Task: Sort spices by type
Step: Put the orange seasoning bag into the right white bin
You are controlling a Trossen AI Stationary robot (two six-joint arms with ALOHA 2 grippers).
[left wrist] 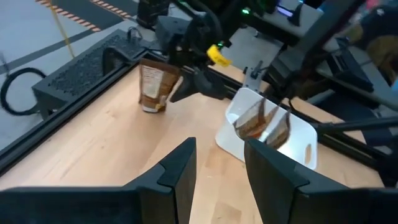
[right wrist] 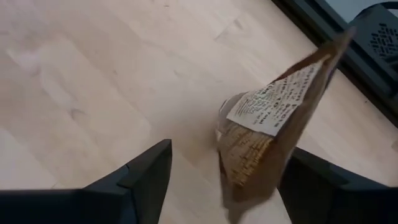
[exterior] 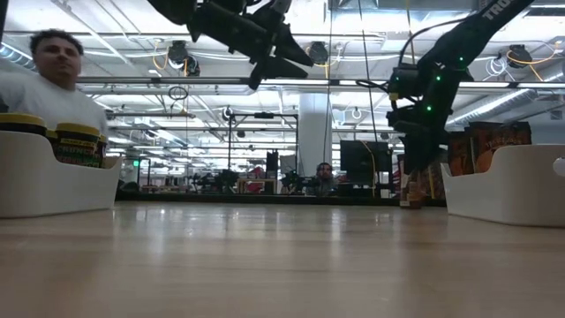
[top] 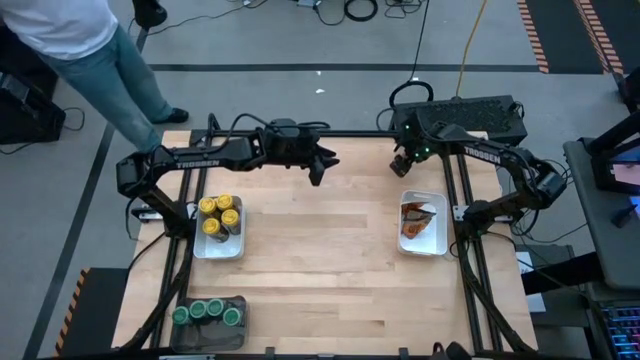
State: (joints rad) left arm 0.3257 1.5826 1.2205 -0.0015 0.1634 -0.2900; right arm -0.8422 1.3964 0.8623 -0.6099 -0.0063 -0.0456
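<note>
The right gripper (right wrist: 224, 180), fingers spread wide, straddles a brown packet (right wrist: 273, 137) standing on the tabletop (top: 320, 250) just beside the white tray (top: 437, 245); closing off-centre could topple it. The left gripper (left wrist: 217, 168), fingers half open and empty, hovers mid-table.

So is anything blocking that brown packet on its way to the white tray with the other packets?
Nothing visible does. The brown packet stands between the right end effector's open fingers near the table's far edge, and only bare wood separates it from the white tray.
</note>
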